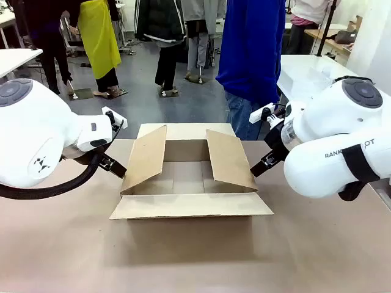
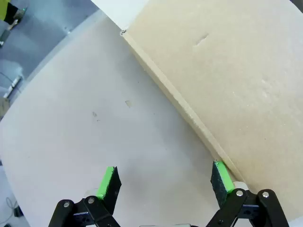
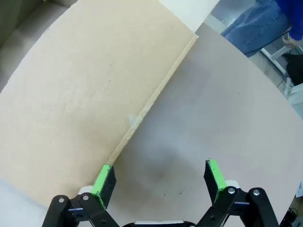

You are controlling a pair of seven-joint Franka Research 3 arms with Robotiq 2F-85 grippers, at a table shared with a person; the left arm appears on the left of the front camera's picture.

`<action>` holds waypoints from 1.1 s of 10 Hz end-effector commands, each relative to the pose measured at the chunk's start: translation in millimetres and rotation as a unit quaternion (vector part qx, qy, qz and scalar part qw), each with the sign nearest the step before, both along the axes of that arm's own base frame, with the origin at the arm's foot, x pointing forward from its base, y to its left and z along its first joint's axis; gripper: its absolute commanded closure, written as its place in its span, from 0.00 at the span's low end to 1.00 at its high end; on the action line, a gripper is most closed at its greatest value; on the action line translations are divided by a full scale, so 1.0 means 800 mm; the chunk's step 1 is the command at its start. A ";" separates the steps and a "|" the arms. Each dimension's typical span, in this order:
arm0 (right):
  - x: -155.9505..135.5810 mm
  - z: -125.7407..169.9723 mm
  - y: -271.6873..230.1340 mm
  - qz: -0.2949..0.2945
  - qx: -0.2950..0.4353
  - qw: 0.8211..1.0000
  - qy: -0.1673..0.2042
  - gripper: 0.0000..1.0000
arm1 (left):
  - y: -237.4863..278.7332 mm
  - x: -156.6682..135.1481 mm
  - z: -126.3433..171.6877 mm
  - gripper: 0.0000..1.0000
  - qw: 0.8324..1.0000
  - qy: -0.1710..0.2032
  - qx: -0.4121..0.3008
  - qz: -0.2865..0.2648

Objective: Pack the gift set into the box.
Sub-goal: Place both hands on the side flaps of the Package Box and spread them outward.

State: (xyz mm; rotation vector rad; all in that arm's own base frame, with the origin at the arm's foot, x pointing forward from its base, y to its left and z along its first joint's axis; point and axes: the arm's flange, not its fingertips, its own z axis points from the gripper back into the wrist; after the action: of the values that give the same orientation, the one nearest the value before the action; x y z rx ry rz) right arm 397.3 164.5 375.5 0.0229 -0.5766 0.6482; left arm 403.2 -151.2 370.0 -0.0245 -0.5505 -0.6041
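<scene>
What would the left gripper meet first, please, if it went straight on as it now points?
Probably the cardboard box's side flap, whose edge lies right by one fingertip of the left gripper, though the depth between them is unclear.

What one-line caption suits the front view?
Both grippers, left and right, flank the open cardboard box, its flaps spread.
</scene>
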 end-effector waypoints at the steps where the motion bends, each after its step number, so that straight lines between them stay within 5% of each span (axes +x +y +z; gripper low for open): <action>1: 0.000 0.000 0.000 0.000 0.000 1.000 0.000 0.00 | 0.000 0.000 0.000 0.00 1.000 0.000 0.000 0.000; 11: 0.000 0.000 0.000 0.000 0.000 1.000 0.000 0.00 | 0.000 0.000 0.000 0.00 1.000 0.000 0.000 0.000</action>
State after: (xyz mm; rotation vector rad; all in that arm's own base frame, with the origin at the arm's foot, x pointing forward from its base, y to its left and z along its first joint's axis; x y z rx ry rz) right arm 397.5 164.3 375.7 0.0223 -0.5768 0.6482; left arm 403.2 -151.1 370.0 -0.0246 -0.5505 -0.6035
